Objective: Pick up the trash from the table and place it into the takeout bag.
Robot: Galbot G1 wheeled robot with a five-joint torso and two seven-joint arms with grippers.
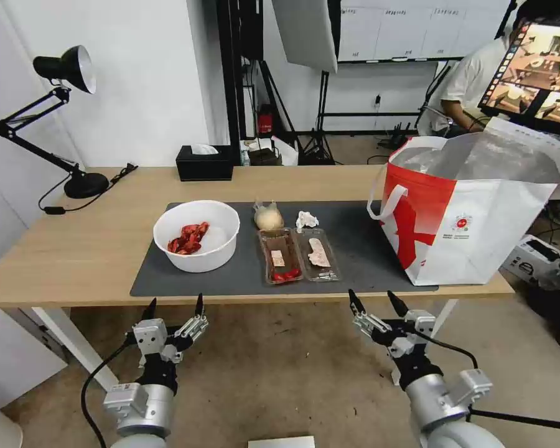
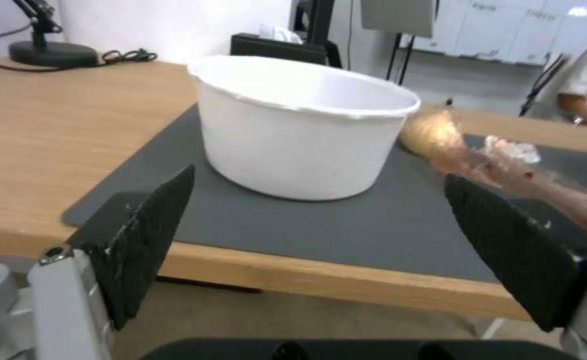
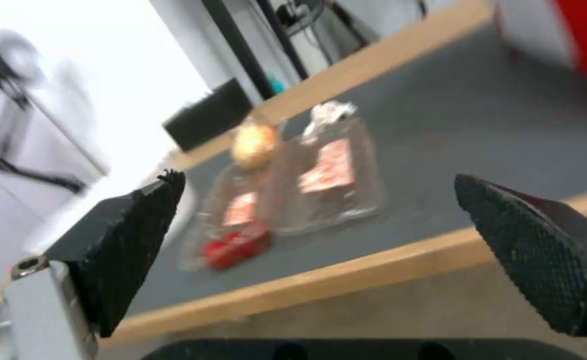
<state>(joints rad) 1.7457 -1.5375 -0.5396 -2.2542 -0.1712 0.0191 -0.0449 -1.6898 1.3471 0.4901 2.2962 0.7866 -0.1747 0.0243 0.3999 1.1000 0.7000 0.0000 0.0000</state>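
Left gripper below desk edge, fingers spread, empty | right gripper likewise wide apart, nothing held | bowl, trays, tissue, lump bag on mat | takeout bag at mat's right end

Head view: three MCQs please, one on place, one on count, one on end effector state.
1. Where does the bag stand?
A. on the floor
B. at the right end of the table
C. beside the lamp

2. How many clear trays lie on the mat?
A. one
B. two
C. four

3. How are the left end effector and right end effector?
A. both open, below the table's near edge
B. both shut on trash
C. left one holds the bowl

Key: B, the bag stands on the tabletop's right end; B, two trays lie side by side; A, the fingers are spread and hold nothing.
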